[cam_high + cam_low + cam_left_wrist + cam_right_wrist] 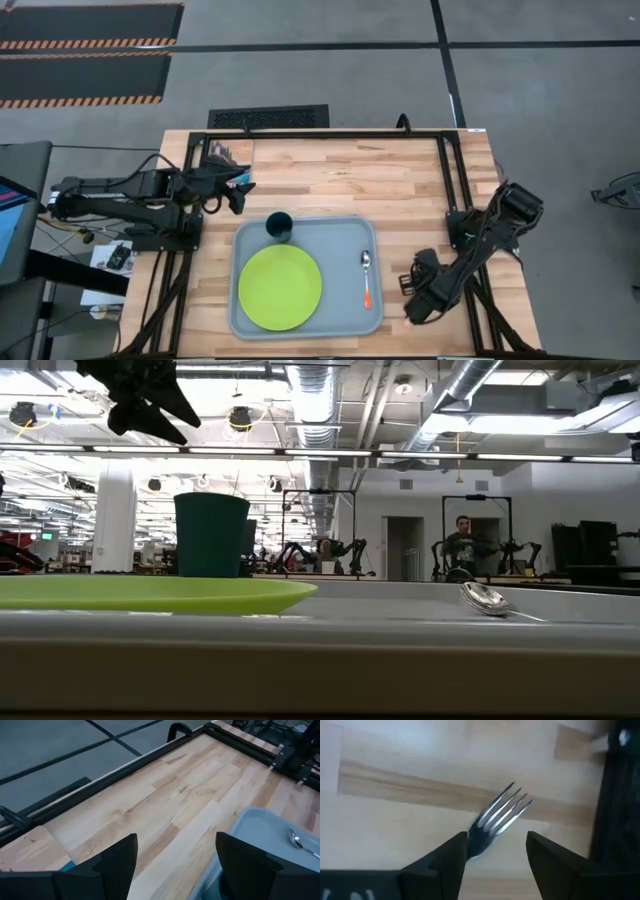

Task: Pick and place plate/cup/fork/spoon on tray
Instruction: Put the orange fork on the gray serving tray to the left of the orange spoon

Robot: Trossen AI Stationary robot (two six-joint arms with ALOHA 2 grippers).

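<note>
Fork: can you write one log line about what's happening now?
tray: plate, cup, spoon on it | fork: on table, between open right gripper fingers | left gripper: open

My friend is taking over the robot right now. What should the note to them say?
Left gripper: open, empty, above the table beside the tray's far-left corner.
Right gripper: open, low over the table right of the tray, with the fork between its fingers but not gripped yet.
Done: the plate, cup and spoon are on the tray.
Left: close on the fork, lift it, and set it on the tray, perhaps near the spoon where there is bare room.
</note>
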